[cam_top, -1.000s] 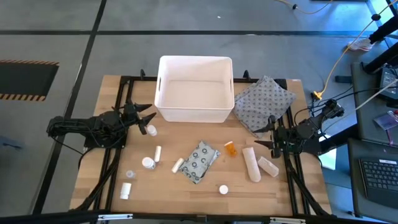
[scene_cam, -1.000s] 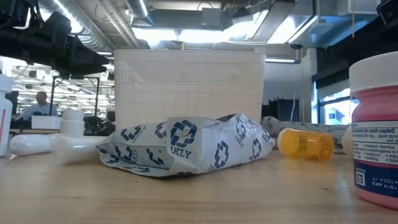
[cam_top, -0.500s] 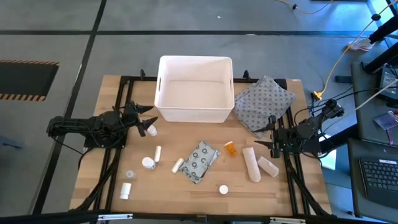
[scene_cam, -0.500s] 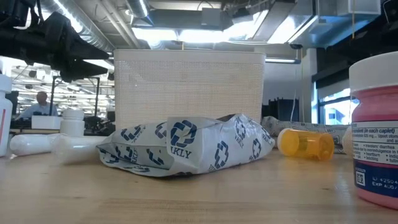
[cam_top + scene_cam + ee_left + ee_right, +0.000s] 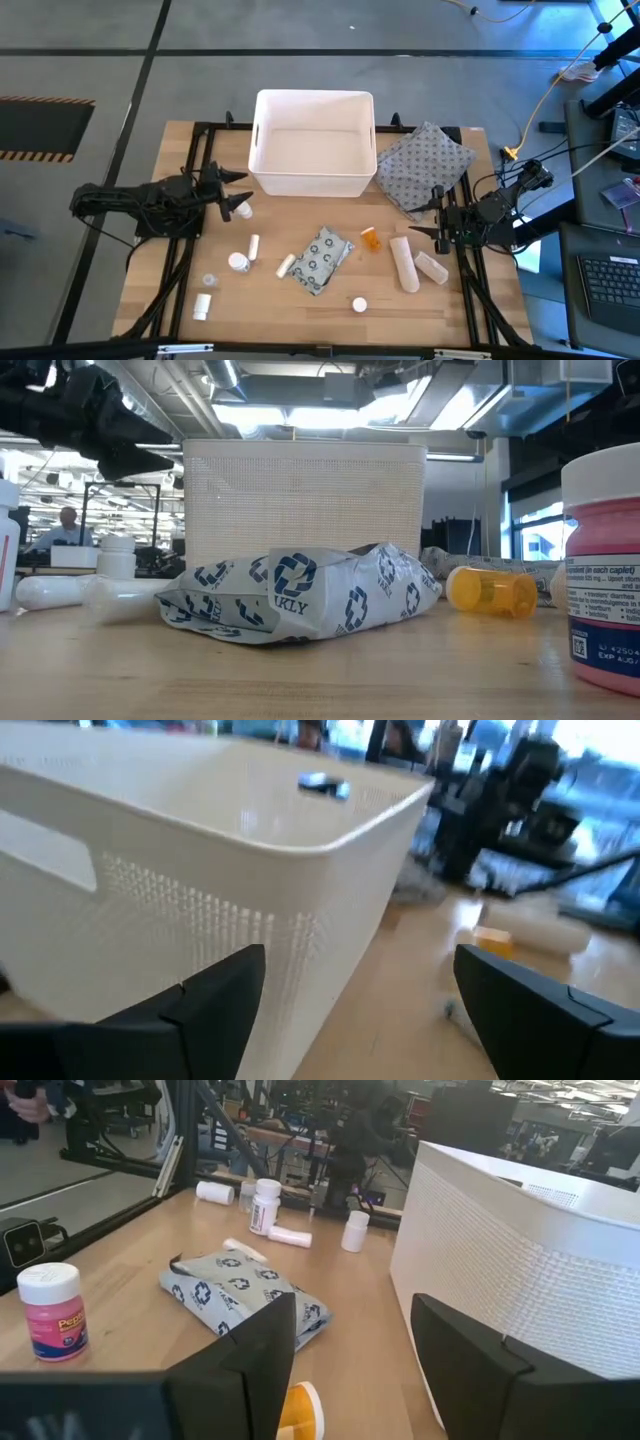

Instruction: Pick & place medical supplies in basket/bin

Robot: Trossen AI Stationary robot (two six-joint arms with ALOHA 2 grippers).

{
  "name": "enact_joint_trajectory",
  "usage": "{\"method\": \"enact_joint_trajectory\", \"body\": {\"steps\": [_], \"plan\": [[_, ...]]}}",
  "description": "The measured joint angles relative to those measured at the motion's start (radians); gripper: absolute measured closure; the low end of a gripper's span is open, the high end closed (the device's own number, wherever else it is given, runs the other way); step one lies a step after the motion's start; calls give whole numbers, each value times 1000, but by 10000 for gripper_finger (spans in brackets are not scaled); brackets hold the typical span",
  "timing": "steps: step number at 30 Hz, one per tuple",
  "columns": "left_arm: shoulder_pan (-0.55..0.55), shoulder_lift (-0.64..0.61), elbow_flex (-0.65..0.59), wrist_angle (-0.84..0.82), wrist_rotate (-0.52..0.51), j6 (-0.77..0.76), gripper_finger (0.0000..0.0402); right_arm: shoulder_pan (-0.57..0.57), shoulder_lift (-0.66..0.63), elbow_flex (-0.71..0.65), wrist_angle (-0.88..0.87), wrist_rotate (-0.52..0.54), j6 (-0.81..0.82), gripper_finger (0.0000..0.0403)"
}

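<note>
Left hand (image 5: 237, 193): spread wide, grasping nothing, above the table's left side, just left of the bin's near left corner; a small white bottle (image 5: 244, 209) stands just beside its tips.
Right hand (image 5: 436, 218): at the table's right side, near the pouch's near edge; fingers apart with a gap between them, nothing in them.
Bin (image 5: 266, 137): white rectangular tub at the far middle of the table (image 5: 330, 310), with nothing seen inside; in the left wrist view its wall (image 5: 180, 870) fills the space ahead of the fingers.
Grey cloth pouch (image 5: 424, 162): flat, touching the bin's right side.
Dotted packet (image 5: 320, 258): crumpled, lying near the middle, nearer than the bin; blue marks show on it in the low view (image 5: 300, 595).
Orange pill bottle (image 5: 371, 239): on its side, just right of the packet.
Gauze rolls: one long roll (image 5: 403, 263) and a shorter one (image 5: 431, 266) side by side, right of the orange bottle, near the right hand.
White-capped pink bottle (image 5: 359, 304): upright at the near edge, close to the low camera (image 5: 603, 560).
Left group: a white tube (image 5: 254, 245), a white-lidded bottle (image 5: 238, 262), a small roll (image 5: 285, 265) and another white bottle (image 5: 202, 305), all left of the packet.
</note>
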Motion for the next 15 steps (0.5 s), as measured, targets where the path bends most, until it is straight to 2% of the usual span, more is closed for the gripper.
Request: {"method": "enact_joint_trajectory", "body": {"steps": [3,8,15], "plan": [[0,91,95,-156,-22,-48,84,0,0,0,0,0,0,201],[0,287,266,-421,-48,-230,84,0,0,0,0,0,0,201],[0,615,445,-571,50,-286,84,0,0,0,0,0,-2,201]]}}
